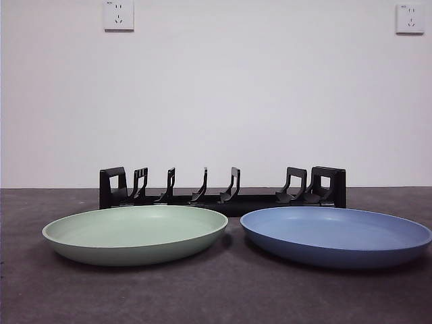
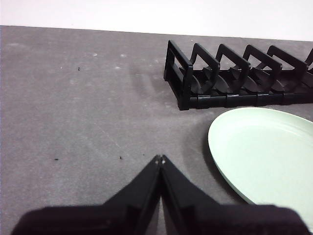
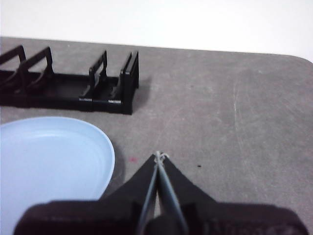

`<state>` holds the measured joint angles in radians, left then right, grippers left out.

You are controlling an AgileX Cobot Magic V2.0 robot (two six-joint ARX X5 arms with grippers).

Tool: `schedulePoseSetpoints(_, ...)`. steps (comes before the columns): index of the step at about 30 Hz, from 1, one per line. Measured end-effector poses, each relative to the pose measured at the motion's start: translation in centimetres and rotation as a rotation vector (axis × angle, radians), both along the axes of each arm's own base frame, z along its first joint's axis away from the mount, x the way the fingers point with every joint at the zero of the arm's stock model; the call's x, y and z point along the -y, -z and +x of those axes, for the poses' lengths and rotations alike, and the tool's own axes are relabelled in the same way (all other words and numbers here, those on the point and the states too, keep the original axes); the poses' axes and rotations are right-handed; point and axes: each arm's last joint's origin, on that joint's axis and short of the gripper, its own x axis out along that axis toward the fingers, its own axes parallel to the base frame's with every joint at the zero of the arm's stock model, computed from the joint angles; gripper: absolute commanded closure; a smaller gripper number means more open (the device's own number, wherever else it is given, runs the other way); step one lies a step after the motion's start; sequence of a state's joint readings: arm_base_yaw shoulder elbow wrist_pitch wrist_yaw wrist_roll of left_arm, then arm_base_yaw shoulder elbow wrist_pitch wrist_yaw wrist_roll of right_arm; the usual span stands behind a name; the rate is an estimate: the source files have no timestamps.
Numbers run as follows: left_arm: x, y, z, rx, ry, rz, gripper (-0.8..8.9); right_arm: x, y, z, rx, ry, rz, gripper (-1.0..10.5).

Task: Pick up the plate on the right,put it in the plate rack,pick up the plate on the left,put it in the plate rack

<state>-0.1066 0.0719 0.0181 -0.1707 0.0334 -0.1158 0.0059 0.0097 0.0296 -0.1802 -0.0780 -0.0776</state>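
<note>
Both arms waiting, neither in front view. Left gripper (image 2: pixel 160 159) over bare table (image 2: pixel 73 98), jaws pressed tip to tip, holding nothing; green plate (image 1: pixel 135 233) just beside it. Right gripper (image 3: pixel 159 156) same pose: jaws closed, empty, near edge of blue plate (image 1: pixel 337 235). Plates lie flat, side by side, apart, in front of plate rack (image 1: pixel 223 189). Rack upright, no plate in its slots.

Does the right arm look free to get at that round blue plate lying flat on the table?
Probably yes. The right tool, jaws shut, sits just beside the round blue plate with only bare grey table between; it would need to open first.
</note>
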Motion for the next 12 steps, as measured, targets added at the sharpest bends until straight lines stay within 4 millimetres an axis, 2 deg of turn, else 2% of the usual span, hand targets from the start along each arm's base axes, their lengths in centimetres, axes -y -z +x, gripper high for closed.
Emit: schedulePoseSetpoints(12,0.00,0.00,0.00,0.000,0.000,-0.001,8.19,-0.01,-0.02,0.00,-0.009,0.015,0.122,9.6)
